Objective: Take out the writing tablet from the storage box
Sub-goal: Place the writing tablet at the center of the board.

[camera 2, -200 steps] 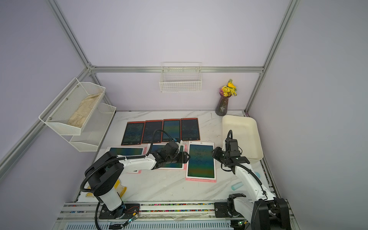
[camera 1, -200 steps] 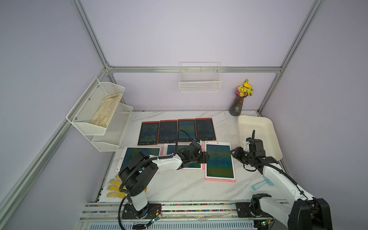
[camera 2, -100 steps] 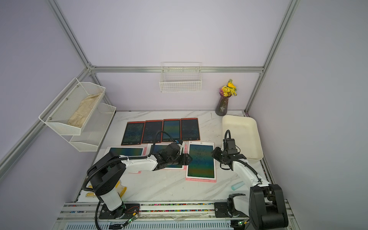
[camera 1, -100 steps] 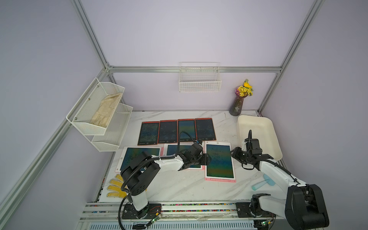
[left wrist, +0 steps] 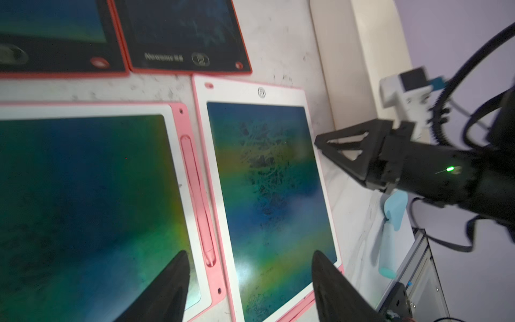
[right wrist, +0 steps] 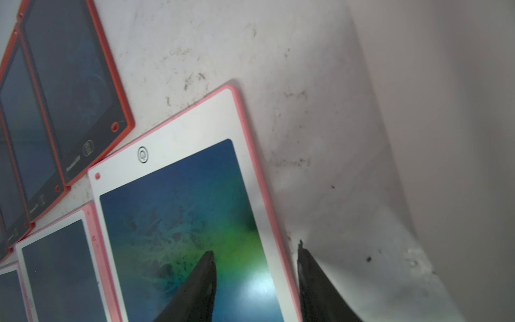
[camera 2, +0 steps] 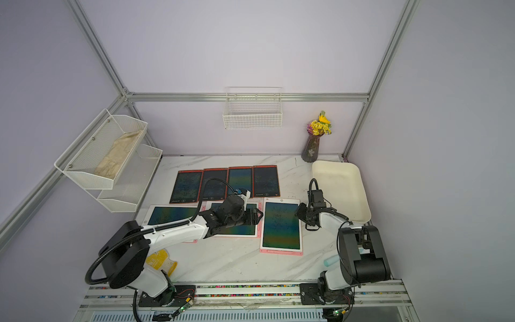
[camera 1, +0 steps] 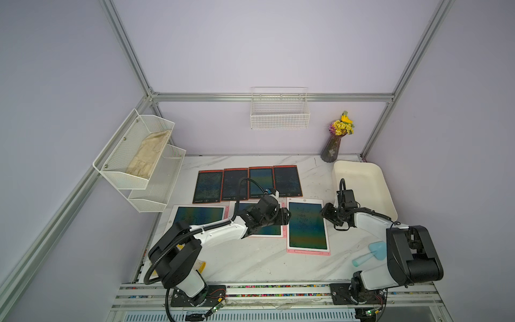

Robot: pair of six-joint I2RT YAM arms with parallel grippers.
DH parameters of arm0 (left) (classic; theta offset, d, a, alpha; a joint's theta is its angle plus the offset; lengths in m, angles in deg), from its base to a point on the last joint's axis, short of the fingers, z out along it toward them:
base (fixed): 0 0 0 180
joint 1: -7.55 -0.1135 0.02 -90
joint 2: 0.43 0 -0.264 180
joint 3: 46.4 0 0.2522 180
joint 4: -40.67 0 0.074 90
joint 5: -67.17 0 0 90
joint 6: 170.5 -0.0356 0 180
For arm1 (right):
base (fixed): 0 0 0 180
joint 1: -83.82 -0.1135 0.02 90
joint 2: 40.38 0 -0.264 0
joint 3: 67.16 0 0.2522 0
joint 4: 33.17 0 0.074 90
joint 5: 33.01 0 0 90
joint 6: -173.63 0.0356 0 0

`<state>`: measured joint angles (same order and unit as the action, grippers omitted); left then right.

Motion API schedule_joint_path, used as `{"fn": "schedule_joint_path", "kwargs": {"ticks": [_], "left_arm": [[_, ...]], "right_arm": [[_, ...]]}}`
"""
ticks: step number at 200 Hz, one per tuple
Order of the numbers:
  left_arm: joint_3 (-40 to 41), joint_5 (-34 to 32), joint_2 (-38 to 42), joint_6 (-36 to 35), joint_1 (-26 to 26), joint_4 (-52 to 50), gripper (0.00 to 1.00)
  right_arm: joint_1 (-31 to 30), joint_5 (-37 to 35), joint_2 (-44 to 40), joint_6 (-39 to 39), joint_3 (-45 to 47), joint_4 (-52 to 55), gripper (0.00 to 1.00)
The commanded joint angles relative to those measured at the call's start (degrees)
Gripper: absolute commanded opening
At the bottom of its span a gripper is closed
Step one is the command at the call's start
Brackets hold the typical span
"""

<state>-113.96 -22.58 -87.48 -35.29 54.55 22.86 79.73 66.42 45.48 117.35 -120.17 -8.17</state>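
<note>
Pink-framed writing tablet (camera 1: 308, 225) flat on marble table (camera 1: 264, 259), beside storage box (camera 1: 365, 184). Spread fingers of right gripper (right wrist: 256, 248) straddle its edge. Opposite side: left gripper (left wrist: 248, 253) hovers, fingers spread.

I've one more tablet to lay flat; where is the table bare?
Bare: the front strip of table between the pink tablets and the rail; the gap between the red tablets and the storage box. Crowded: mid-table, tablets edge to edge.
</note>
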Motion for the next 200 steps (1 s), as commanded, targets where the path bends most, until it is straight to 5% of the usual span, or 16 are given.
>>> {"fn": "schedule_joint_path", "kwargs": {"ticks": [1, 126, 200], "left_arm": [[1.76, -6.39, 5.52, -1.0, -1.42, -5.22, 0.7], [9.13, -8.37, 17.61, -2.23, -11.38, -11.91, 0.74], [11.35, -9.73, 22.33, -3.51, -14.62, -16.0, 0.77]], "right_arm": [[-0.21, -2.33, 2.34, -1.22, -1.81, -2.64, 0.51], [-3.57, 3.49, 15.11, -3.84, -11.8, -4.27, 0.5], [-4.14, -9.08, 9.56, -3.98, -18.02, 1.36, 0.56]]}}
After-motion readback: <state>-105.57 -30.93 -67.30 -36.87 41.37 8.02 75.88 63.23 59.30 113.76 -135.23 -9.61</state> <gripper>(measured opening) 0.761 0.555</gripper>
